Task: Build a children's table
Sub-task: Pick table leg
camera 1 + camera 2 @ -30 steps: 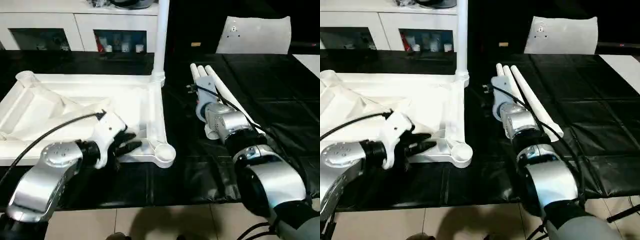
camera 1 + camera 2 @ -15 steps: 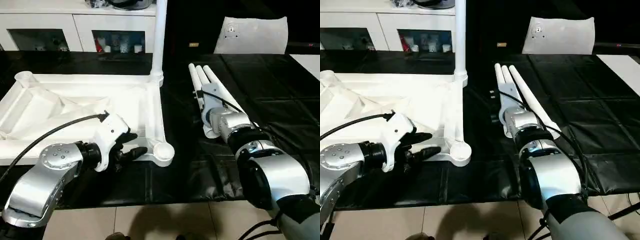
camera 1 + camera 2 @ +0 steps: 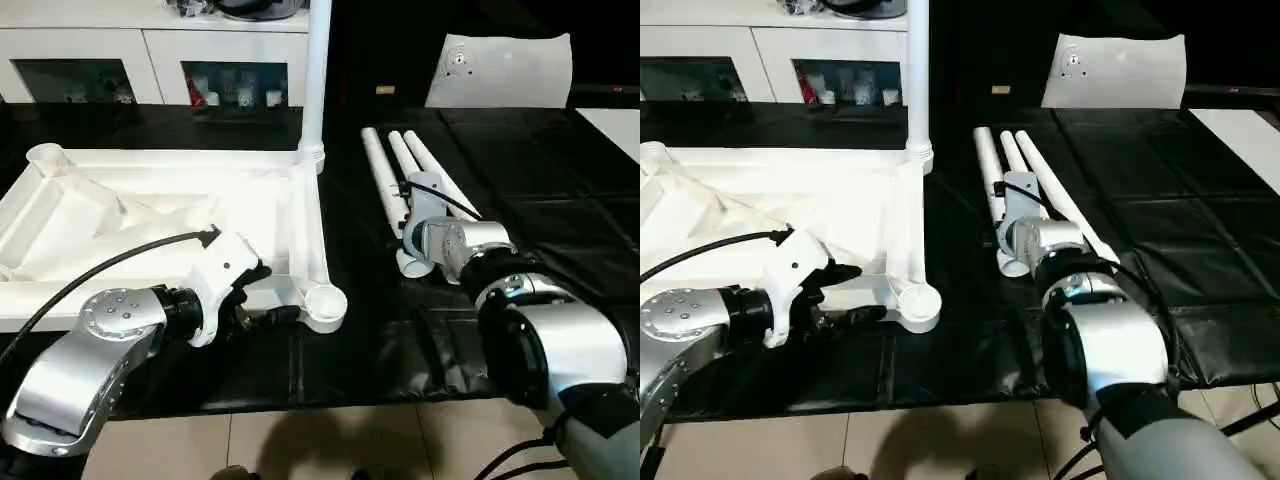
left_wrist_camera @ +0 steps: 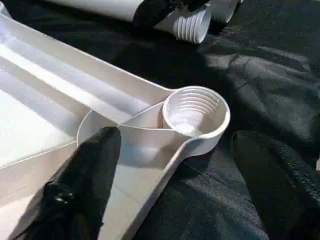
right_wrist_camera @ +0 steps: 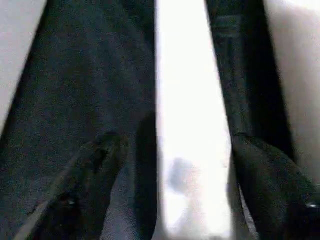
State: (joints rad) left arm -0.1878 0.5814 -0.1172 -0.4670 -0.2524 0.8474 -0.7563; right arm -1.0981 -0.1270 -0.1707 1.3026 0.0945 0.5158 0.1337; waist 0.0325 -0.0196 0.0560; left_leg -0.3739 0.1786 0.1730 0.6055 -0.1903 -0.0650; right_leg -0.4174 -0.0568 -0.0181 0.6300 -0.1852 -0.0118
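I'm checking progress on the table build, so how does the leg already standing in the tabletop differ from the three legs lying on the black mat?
The standing leg is upright, seated in the far corner socket of the tabletop; the loose legs lie flat, side by side on the black mat, in no socket. The right gripper is over the loose legs, while nothing touches the standing leg. All are white tapered tubes.
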